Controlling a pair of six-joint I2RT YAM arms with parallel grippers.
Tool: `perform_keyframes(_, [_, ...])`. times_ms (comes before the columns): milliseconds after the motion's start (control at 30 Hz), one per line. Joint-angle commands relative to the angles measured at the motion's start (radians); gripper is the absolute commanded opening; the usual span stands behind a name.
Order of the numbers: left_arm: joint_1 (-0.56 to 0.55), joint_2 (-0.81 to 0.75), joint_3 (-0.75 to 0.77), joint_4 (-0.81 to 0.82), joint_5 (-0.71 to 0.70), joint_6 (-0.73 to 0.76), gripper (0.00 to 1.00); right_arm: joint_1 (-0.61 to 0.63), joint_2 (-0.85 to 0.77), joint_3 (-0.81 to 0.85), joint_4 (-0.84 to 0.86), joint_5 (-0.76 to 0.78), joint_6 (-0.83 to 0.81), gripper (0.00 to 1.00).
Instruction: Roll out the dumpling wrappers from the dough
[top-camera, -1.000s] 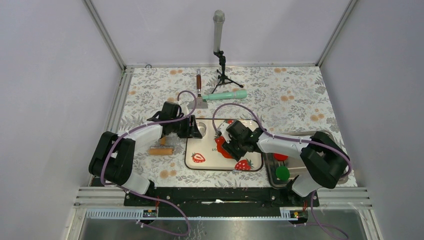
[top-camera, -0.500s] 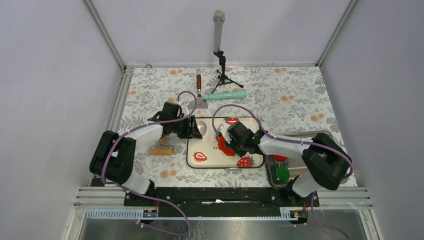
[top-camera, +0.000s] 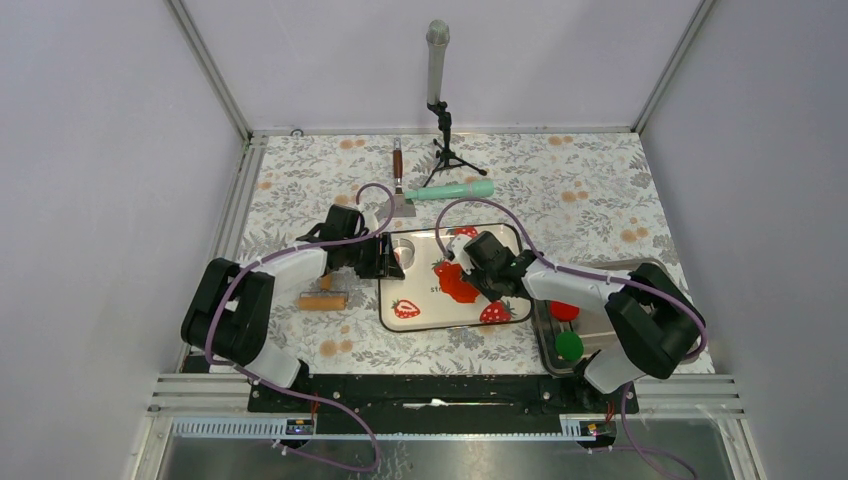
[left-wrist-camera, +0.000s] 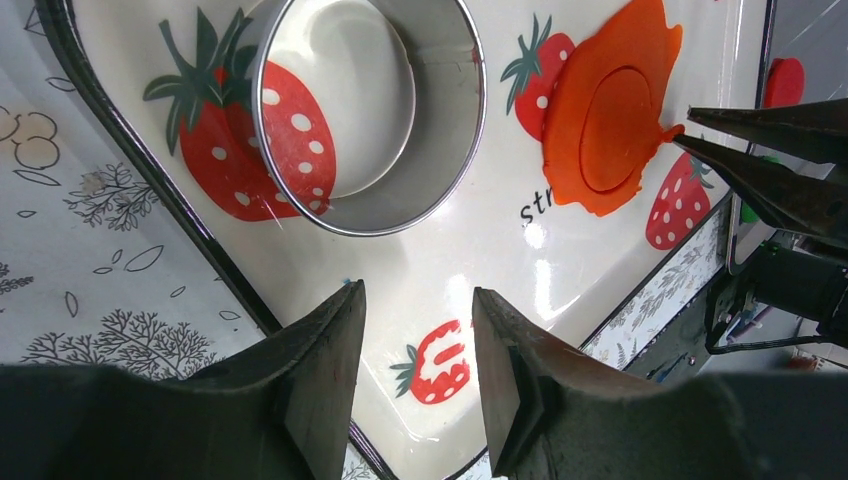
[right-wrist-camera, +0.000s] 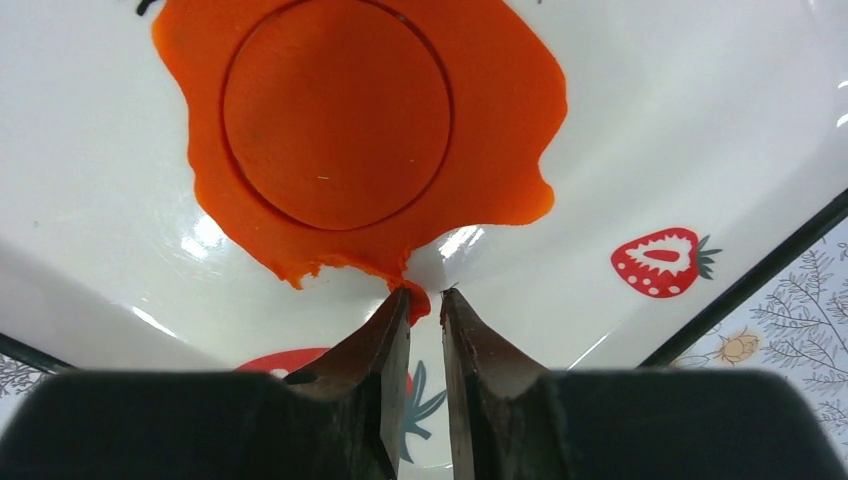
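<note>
Two arms (top-camera: 300, 265) with white links and black joints are seen; a purple cable (top-camera: 470, 205) is looped along each.

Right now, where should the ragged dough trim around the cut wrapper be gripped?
Probably the small tab of the dough, pinched edge-on from the near side by the right pincer: it juts past the cut wrapper, so pulling there spares the disc.

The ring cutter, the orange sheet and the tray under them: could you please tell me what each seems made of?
Ring cutter: polished metal, going by its mirror-like wall. Orange sheet: soft matte clay or dough, with ragged edges and a pressed circle. Tray: glossy, with printed strawberries; probably melamine or enamel, hard to tell.
</note>
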Motion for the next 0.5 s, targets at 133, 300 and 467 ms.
perform_keyframes(133, [0.002, 0.011, 0.024, 0.041, 0.036, -0.011, 0.46, -0.038, 0.029, 0.078, 0.014, 0.035, -0.03, 0.24])
perform_keyframes(300, [0.002, 0.011, 0.027, 0.035, 0.043, -0.009, 0.46, -0.043, 0.037, 0.155, -0.076, -0.134, 0.021, 0.38])
perform_keyframes(467, [0.002, 0.004, 0.029, 0.022, 0.042, -0.004, 0.46, -0.054, 0.035, 0.239, -0.21, -0.17, 0.075, 0.42])
